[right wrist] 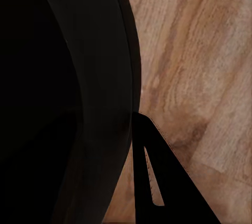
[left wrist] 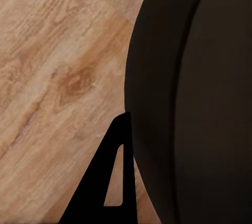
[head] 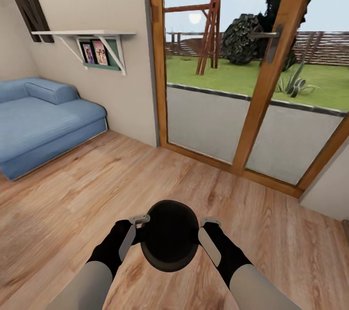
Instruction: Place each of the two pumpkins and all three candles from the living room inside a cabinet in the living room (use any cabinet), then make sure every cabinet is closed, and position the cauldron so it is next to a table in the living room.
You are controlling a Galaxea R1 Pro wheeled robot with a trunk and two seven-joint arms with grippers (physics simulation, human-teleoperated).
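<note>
- Head view: a wooden plank floor (head: 72,193) is stretching across a room, with a blue sofa (head: 41,118) sitting against the beige wall on the left and a white shelf (head: 85,34) carrying pictures hanging above it. A wood-framed glass door (head: 252,82) is filling the back, looking out onto grass, a swing frame and a fence.
- Low in the middle of that view, the black cauldron (head: 169,235) is hanging above the floor between the two arms, its wide mouth facing up.
- The left pincer (head: 133,232) is pressing against the cauldron's left side, a grey finger lying along the belly; the right pincer (head: 207,238) is pressing against the opposite side in the same way. Whether either pincer's fingers are clamping the rim or just squeezing from outside, I cannot tell.
- Left wrist view: the cauldron's (left wrist: 194,98) dark curved wall is looming close, with one black finger (left wrist: 113,182) touching its edge and the plank floor (left wrist: 58,77) lying beyond.
- Right wrist view: the cauldron's (right wrist: 68,98) black wall is again standing close, one dark finger (right wrist: 157,182) meeting its edge, the floor (right wrist: 199,66) showing behind.
</note>
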